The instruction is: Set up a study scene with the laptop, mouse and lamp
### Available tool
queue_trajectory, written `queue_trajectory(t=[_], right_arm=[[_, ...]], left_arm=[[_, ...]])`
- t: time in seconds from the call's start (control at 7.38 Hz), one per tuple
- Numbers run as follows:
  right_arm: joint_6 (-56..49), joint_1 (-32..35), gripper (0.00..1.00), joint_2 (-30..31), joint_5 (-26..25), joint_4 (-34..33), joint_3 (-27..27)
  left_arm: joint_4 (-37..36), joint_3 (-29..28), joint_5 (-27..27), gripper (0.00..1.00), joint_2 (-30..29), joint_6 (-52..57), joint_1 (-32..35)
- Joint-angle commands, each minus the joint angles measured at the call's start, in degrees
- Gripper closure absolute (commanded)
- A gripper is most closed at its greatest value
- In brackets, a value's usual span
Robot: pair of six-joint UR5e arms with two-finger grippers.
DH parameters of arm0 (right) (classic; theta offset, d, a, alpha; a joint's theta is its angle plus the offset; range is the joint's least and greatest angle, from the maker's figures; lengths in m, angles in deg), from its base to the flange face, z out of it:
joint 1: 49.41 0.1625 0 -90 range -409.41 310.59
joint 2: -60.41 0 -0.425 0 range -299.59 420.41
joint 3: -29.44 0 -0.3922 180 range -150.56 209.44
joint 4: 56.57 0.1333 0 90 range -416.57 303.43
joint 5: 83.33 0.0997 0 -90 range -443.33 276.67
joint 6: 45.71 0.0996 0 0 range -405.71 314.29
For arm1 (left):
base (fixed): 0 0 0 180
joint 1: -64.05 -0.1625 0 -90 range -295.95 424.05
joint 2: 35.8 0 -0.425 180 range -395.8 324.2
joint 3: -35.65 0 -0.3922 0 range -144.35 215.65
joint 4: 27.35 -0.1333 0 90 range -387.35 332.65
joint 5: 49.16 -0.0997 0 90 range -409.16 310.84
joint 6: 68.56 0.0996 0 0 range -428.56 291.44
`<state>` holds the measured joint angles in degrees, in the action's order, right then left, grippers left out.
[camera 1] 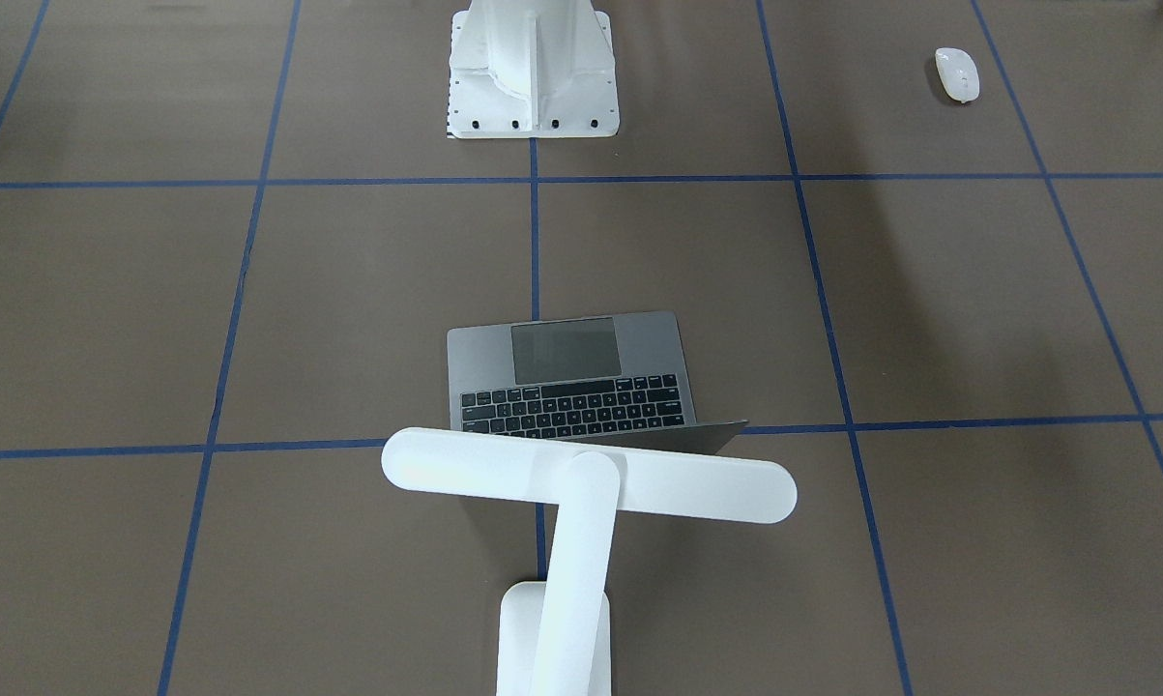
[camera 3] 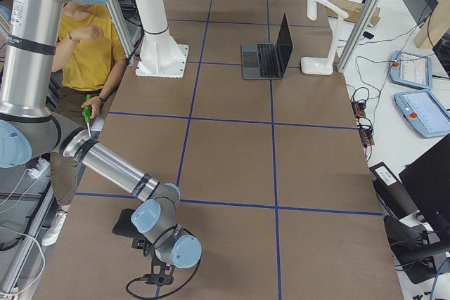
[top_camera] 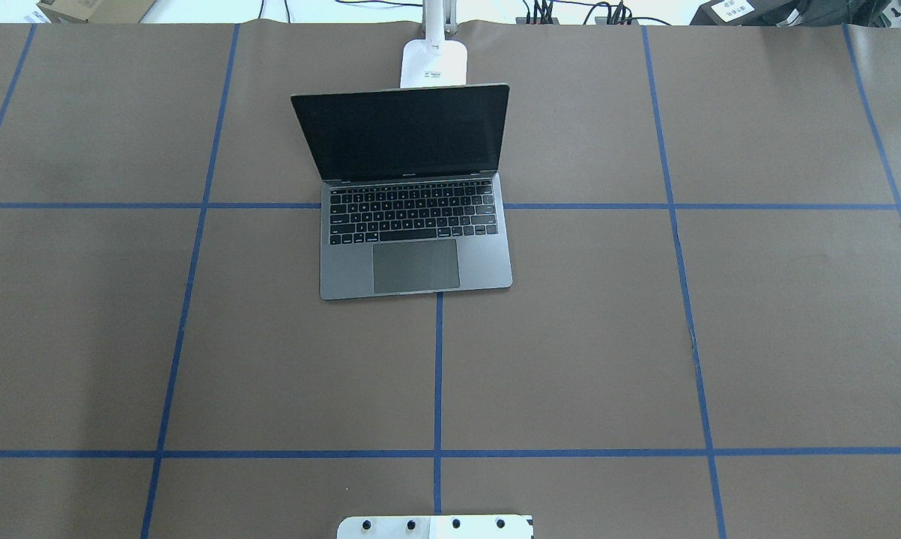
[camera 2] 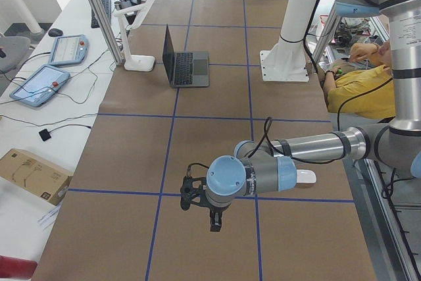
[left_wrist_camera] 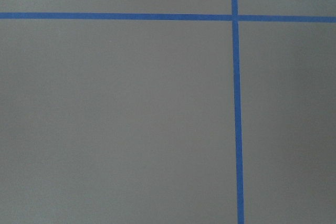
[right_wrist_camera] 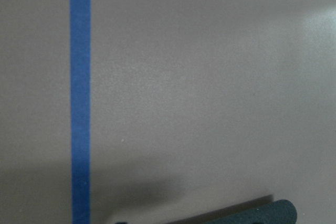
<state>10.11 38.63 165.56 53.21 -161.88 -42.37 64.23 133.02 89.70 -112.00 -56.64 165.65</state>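
The slim space-grey metal laptop (top_camera: 409,198) stands open at upper centre of the overhead view, with the white T-shaped desk lamp (camera 1: 581,483) just behind its screen. The small glossy white oval mouse (camera 1: 957,74) lies in the front-facing view's upper right. The left gripper (camera 2: 212,220) and right gripper (camera 3: 150,244) hang low in the side views, well apart from the laptop; the right one is open, while the left one's finger spread cannot be told.

Lamp (camera 1: 591,483) base partly off-frame
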Motion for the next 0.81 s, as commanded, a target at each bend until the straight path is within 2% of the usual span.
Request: queue_trajectory(t=[0.0,0.54,0.68], right_arm=[[0.08,-0.06,0.16,0.41,3.27,-0.25,-0.08],[-0.44,-0.15,0.20,1.02,4.16,-2.08,-0.43],[-0.80,-0.15,0.24,1.29,5.30,-2.62,-0.44]], left_arm=[[0.09,0.28,0.09,0.00,0.53,0.03,0.00],[0.09,0.28,0.00,0.00,1.14,0.21,0.00],[0.18,0.28,0.00,0.00,1.14,0.21,0.00]])
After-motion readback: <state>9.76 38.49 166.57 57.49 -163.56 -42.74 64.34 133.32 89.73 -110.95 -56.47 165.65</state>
